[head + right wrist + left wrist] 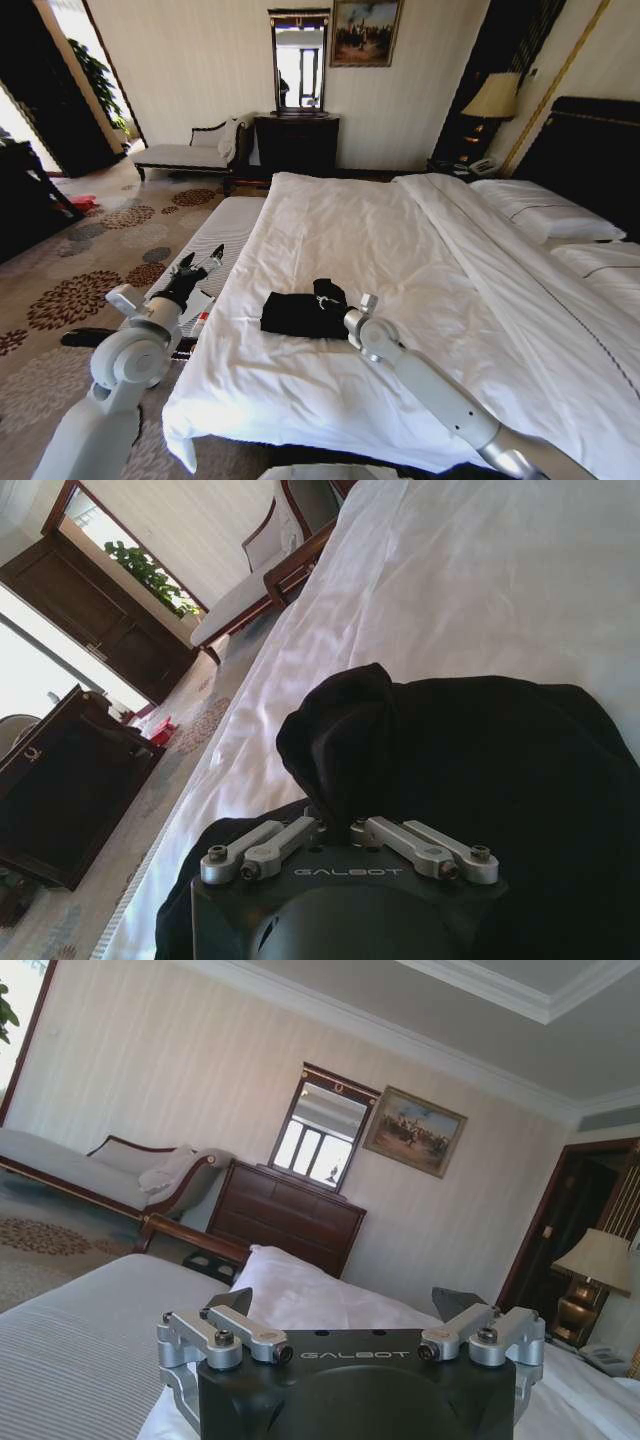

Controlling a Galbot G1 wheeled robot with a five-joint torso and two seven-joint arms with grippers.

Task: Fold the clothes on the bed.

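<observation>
Your right gripper [335, 815] is pinched shut on a raised fold of the black T-shirt [300, 312], so the main risk from here is dragging: pull sideways or lift too fast and, by my judgement, the whole bundle will slide across the white duvet [400, 260] instead of folding over, or the layers already stacked will slump apart. The pinched peak looks thick in the right wrist view, so you may be holding more than one layer; if so, a carry would take the lower fabric along and undo the shape. A loose hold could also let the cloth slip out mid-move. The T-shirt lies near the foot of the bed [250, 400], already bunched into a compact dark shape, directly under and ahead of the right gripper, touching it. Your left gripper [198, 265] hangs off the bed's left side above the striped bench [225, 235], fingers spread and empty, well apart from the shirt.
</observation>
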